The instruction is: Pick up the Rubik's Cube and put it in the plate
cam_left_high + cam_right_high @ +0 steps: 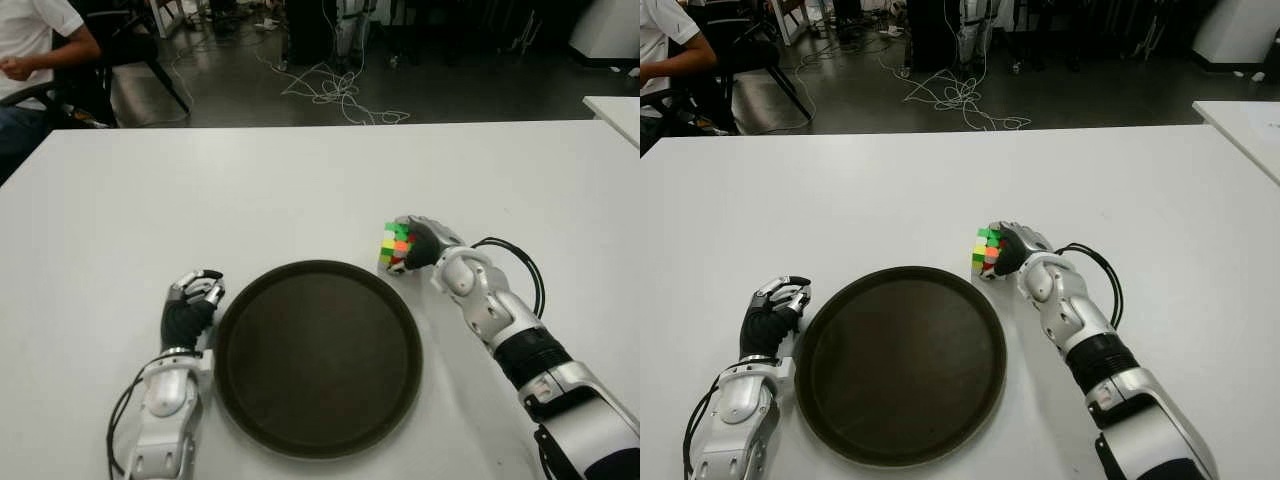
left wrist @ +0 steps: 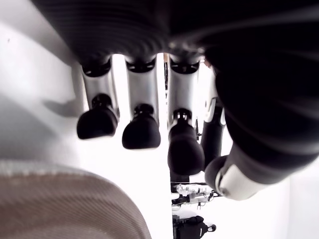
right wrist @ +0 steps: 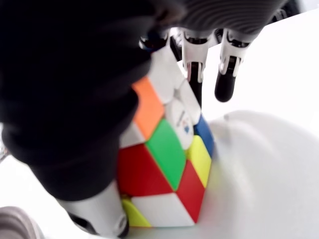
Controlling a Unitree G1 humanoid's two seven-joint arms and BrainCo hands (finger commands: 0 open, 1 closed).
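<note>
- While our right hand [image 1: 425, 243] wraps its fingers around the Rubik's Cube [image 1: 396, 246], the cube sits just beyond the plate's [image 1: 250, 400] far right rim, low over the white table [image 1: 300, 190].
- We judge this grip suits a short carry inward onto the plate.
- Our left hand [image 1: 192, 305] shows beside the plate's left rim, fingers loosely curled, holding nothing.

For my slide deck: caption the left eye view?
Right hand grips Rubik's Cube beside the plate; left hand idle.
</note>
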